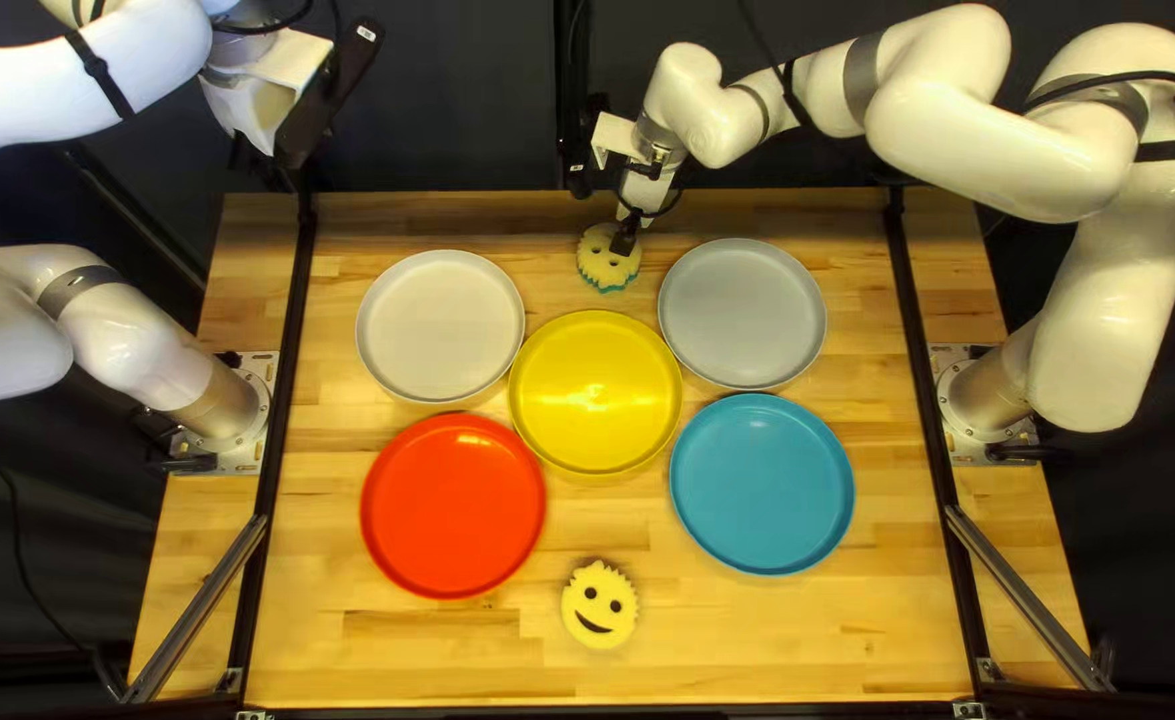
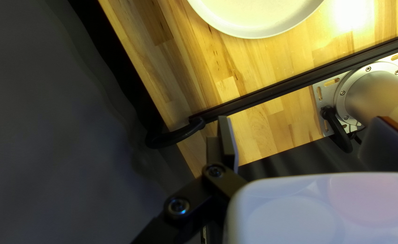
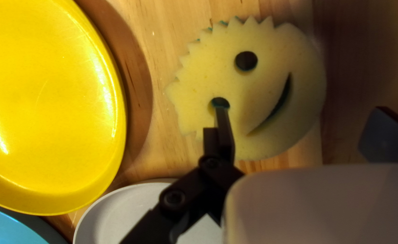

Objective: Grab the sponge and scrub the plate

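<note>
My right gripper point(image 1: 625, 240) is over a pale yellow smiley sponge point(image 1: 601, 262) with a teal underside, near the table's far edge. In the right wrist view that sponge point(image 3: 262, 90) lies ahead of my right gripper point(image 3: 298, 129), whose fingers stand wide apart; one fingertip overlaps an eye hole. I cannot tell whether it touches. My left gripper point(image 1: 301, 127) is raised beyond the far left corner. In the left wrist view, my left gripper point(image 2: 300, 131) is open with nothing between its fingers. A second smiley sponge point(image 1: 600, 604) lies near the table's near edge.
Five plates lie on the table point(image 1: 694, 654): white point(image 1: 441, 326) at back left, grey point(image 1: 742, 314) at back right, yellow point(image 1: 596, 394) centrally, red point(image 1: 453, 506) at front left, blue point(image 1: 762, 484) at front right. Black rails point(image 1: 928, 400) run along both sides.
</note>
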